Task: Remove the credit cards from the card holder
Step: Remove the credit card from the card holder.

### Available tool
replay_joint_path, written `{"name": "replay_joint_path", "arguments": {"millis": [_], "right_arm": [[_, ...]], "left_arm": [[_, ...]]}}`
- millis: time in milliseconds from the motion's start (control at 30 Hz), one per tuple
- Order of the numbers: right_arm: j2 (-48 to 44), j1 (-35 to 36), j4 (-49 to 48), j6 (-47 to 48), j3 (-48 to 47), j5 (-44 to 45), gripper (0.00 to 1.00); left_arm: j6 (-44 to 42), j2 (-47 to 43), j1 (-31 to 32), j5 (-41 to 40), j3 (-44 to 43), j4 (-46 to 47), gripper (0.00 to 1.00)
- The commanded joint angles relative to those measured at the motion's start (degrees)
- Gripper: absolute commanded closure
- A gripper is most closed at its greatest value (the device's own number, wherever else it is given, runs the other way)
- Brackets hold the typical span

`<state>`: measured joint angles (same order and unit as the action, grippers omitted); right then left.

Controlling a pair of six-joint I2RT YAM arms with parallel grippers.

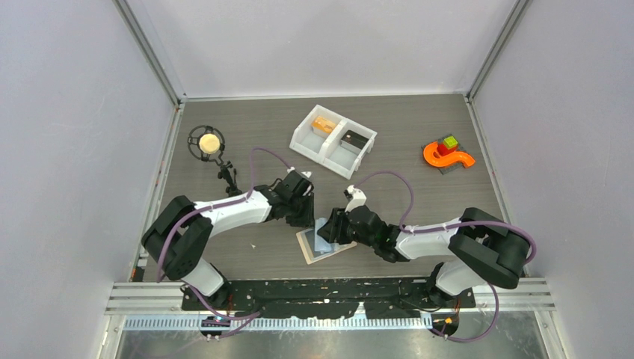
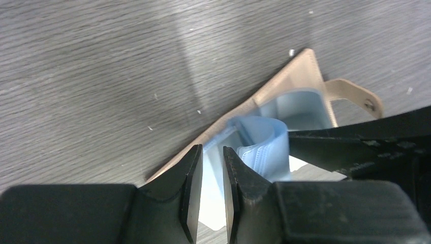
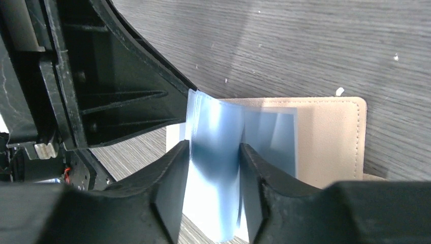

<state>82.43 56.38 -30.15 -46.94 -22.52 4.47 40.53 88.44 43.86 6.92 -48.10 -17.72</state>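
Card holder (image 1: 321, 247) lies open at the table's six o'clock; left gripper (image 2: 212, 152), from eleven o'clock, is parted at its blue sleeve; right gripper (image 3: 213, 147), from three o'clock, straddles blue leaves, grip unclear.

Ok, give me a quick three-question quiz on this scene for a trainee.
1. True or false: the wallet lies closed.
2. Where are the orange card and the dark card? A: in the bin, one per compartment. B: inside the wallet. C: loose beside the wallet.
3. Fill in: the right gripper has its jaws either side of the wallet's blue ____.
Key: 1 false, it lies open. 2 A. 3 sleeves.
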Motion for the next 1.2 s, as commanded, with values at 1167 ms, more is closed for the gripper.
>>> {"name": "replay_joint_path", "arguments": {"millis": [1167], "right_arm": [[-6.14, 10.17, 28.74, 7.82, -15.59, 14.02, 0.25]], "left_arm": [[-3.27, -17.39, -4.63, -6.13, -0.74, -12.07, 0.63]]}}
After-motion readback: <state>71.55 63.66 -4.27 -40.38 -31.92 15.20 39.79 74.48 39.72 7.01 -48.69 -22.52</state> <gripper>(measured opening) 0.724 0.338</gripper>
